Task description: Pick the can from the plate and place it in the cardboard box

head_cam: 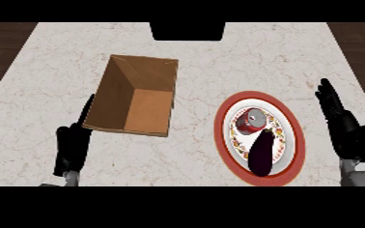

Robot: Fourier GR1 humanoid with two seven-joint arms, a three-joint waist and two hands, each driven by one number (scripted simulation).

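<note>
Head view, from my station: the can (251, 121) is a small cylinder with a red body and silvery lid, lying tipped on the red-rimmed patterned plate (226, 140), touching a dark glossy eggplant (261, 153). The cardboard box (135, 95), plain brown, open-topped, holds nothing I can see. The desk (214, 63) is pale veined marble. My left hand (73, 147) and right hand (340, 121) rest with fingers straight.

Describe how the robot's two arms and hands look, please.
Both hands are black, with slim jointed fingers: the left hand and the right hand. A short grey forearm piece shows below each wrist at the lower edge. No cables or markings are visible.
</note>
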